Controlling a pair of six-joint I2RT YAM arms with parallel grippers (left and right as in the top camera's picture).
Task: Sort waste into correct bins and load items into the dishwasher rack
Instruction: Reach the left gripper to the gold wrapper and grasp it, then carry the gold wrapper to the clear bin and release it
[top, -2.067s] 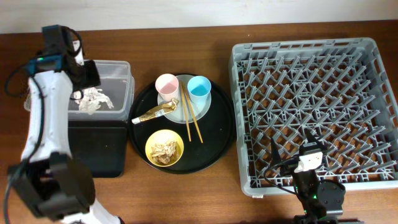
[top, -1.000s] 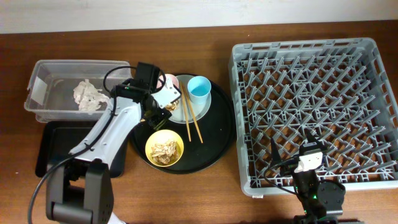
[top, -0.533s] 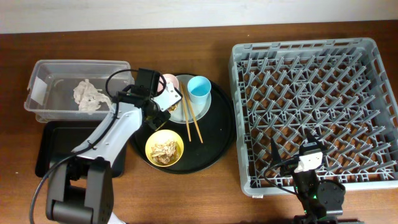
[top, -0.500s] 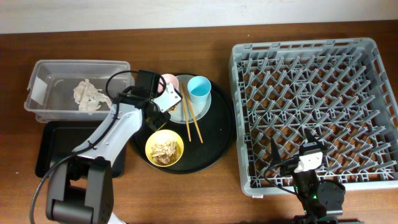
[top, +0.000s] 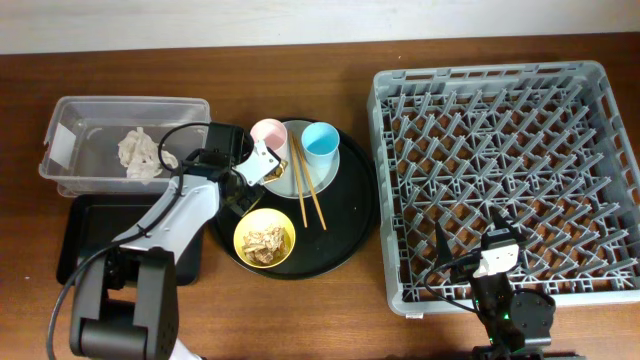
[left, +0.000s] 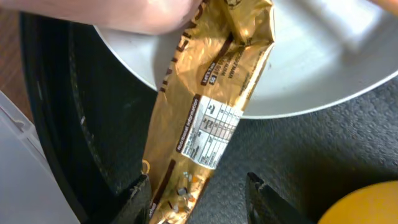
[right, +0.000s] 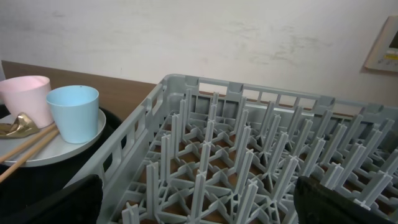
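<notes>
1 piece of waste is at issue here: the gold-brown wrapper (left: 214, 118), a printed foil-like sachet lying slantwise, its upper end on the pale round plate (left: 323, 56) and its lower end down on the round black tray (left: 81, 124), just beside the pink cup (top: 268, 133). The left hand (left: 198, 186) hangs over that lower end with its 2 fingers parted and the wrapper between them. 1 finger is at the wrapper's edge and the other stands clear of it, so nothing is gripped yet. The wrapper looks very light, thin, crinkly and rather slick, and not fragile at all. It should take a firm pinch across its narrow width near the lower end, where it lies flat on the tray. Held there, it will likely droop and swing, and a loose grip could let it slide out. The right hand (right: 196, 193) sits at the near edge of the dishwasher rack (top: 500, 170), its fingers spread wide and holding nothing. The crumpled white tissue (top: 140, 155) lies in the clear tub (top: 130, 100) on the table.
</notes>
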